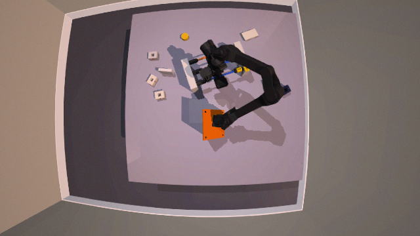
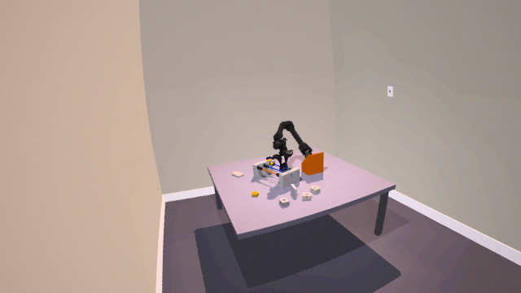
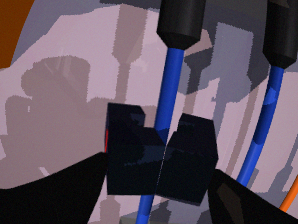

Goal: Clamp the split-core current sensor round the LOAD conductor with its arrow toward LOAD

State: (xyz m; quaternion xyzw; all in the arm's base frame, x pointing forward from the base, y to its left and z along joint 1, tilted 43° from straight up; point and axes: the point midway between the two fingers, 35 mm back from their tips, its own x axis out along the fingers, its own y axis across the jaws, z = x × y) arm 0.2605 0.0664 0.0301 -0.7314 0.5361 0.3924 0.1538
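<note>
The dark split-core sensor (image 3: 131,172) is between the fingertips of my gripper (image 3: 160,169) (image 2: 283,166), which is shut on it. In the wrist view its two halves meet at the lower part, with a notch between them at the top. A red mark shows on its left side. The blue conductor (image 3: 170,75) nearest the orange panel runs in line with the notch and shows again below the sensor; whether it lies inside or under the sensor, I cannot tell. Its black sleeve (image 3: 181,22) is above. No LOAD marker or arrow is readable.
A second blue conductor (image 3: 276,77) and an orange conductor (image 3: 291,195) (image 1: 201,59) run alongside. White end wall (image 1: 189,75) (image 2: 289,177) holds the sleeves. An upright orange panel (image 1: 210,131) (image 2: 313,163) stands beside the rack. Several white blocks and a yellow disc (image 1: 184,36) lie around.
</note>
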